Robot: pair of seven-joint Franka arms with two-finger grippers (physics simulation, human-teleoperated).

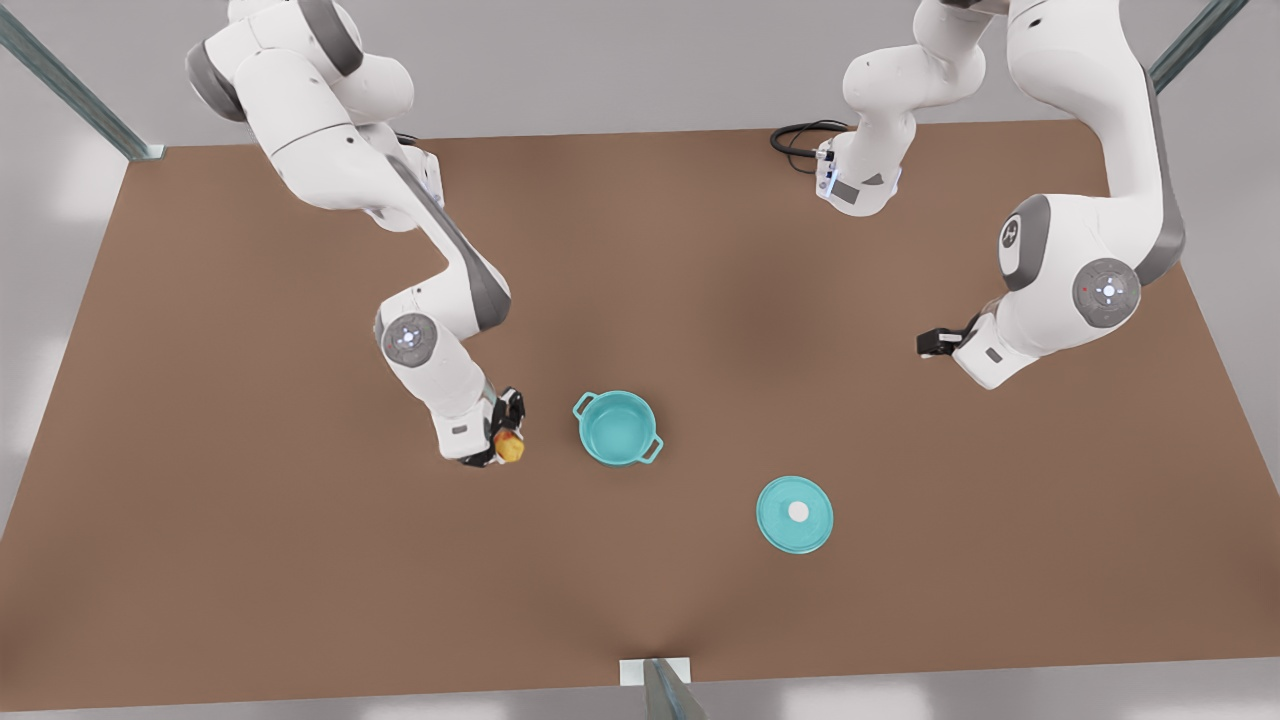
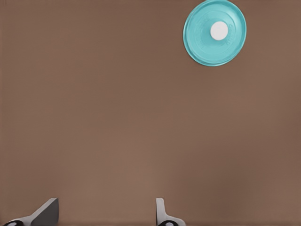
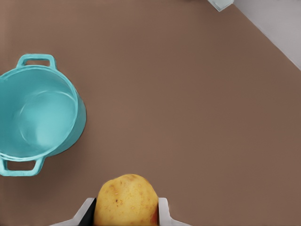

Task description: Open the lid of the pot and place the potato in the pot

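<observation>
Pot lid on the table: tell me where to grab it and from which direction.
Grip the small white knob at the centre of the pot lid, coming straight down from above. The lid lies flat on the table, knob up, so its thin rim offers little purchase. The open left gripper is free; the right gripper holds the potato.

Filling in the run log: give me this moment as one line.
right gripper: shut on potato, beside pot | pot lid: off, on table | left gripper: open, waiting

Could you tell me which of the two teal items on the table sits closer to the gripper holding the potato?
The pot, open and empty, with two loop handles, sits just beside the right gripper shut on the potato. The pot lid, the flat disc with a white knob, lies farther off.
</observation>
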